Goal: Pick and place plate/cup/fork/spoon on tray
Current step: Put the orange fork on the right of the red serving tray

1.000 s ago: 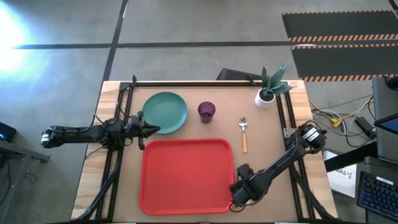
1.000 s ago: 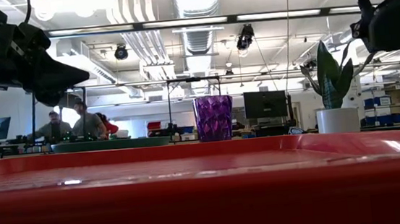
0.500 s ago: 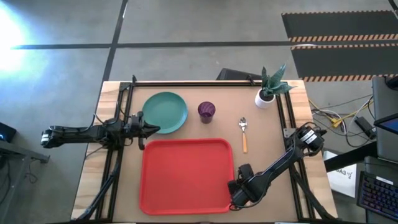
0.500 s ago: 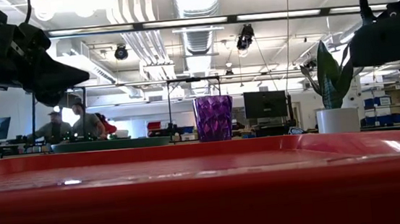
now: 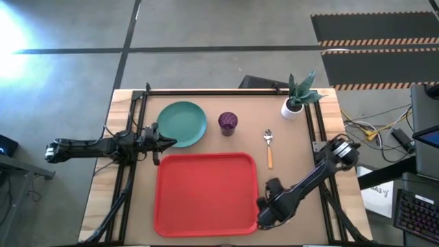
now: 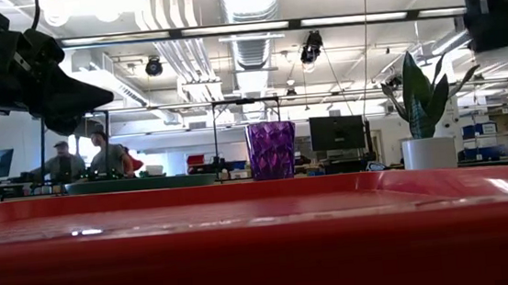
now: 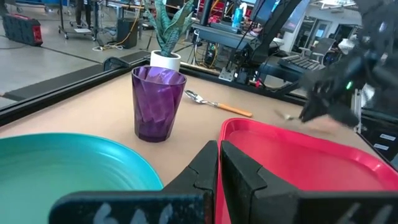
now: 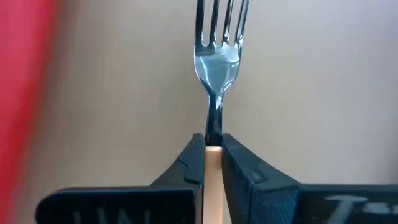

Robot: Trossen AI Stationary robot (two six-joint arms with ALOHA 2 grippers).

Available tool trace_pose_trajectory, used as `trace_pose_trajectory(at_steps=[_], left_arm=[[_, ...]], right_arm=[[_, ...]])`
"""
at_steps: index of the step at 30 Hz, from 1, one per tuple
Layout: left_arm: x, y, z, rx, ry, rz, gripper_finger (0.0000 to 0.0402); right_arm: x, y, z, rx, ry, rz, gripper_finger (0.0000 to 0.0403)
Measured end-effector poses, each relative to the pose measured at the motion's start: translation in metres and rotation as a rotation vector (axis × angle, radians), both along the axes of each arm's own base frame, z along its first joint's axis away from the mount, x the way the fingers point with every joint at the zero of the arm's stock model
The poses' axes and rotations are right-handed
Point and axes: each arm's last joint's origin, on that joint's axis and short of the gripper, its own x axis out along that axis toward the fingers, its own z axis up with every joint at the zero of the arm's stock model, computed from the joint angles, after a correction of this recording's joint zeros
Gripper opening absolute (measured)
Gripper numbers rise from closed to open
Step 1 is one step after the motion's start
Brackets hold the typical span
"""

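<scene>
The fork (image 8: 217, 56), silver tines on an orange-tan handle, sticks out from my right gripper (image 8: 212, 142), which is shut on it beside the red tray's (image 5: 206, 199) near right corner (image 5: 263, 219). The teal plate (image 5: 182, 123), purple cup (image 5: 228, 122) and spoon (image 5: 269, 147) lie on the table beyond the tray's far rim. My left gripper (image 5: 171, 143) hovers shut by the plate's near edge, holding nothing. My right gripper pinches the fork between its two fingers where the orange-tan handle (image 8: 212, 163) meets the silver neck. The fingers point almost straight down, across the fork's handle. The tines stick out to one side of the fingertips. Whether the fork is clear of the table I cannot tell.
A white pot with a green plant (image 5: 296, 96) stands at the far right corner. Black rails (image 5: 130, 171) run along the table's left and right sides. Beyond the table the low view shows people (image 6: 98, 156) at desks.
My right gripper has shut on the fork beside the tray's near right corner. In the low view its arm dipped and then rose. The plate, cup, spoon and left arm have kept still.
</scene>
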Motion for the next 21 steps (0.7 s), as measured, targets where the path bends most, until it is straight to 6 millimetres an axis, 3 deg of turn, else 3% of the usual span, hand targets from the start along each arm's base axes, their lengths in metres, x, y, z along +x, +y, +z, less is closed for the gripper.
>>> trace_pose_trajectory(at_steps=[4,8,11,16,21], left_arm=[[0.0,0.0,0.0,0.0,0.0,0.0,0.0],[0.0,0.0,0.0,0.0,0.001,0.0,0.0],[0.0,0.0,0.0,0.0,-0.001,0.0,0.0],[0.0,0.0,0.0,0.0,0.001,0.0,0.0],[0.0,0.0,0.0,0.0,0.0,0.0,0.0]], right_arm=[[-0.011,-0.013,0.056,-0.13,-0.037,0.002,0.0017],[-0.002,-0.014,0.097,-0.321,-0.357,0.125,0.0016],[0.012,-0.006,0.113,-0.41,-0.603,0.216,0.0016],[0.038,0.012,0.105,-0.419,-0.786,0.269,0.0016],[0.054,0.022,0.073,-0.404,-0.776,0.199,0.0016]])
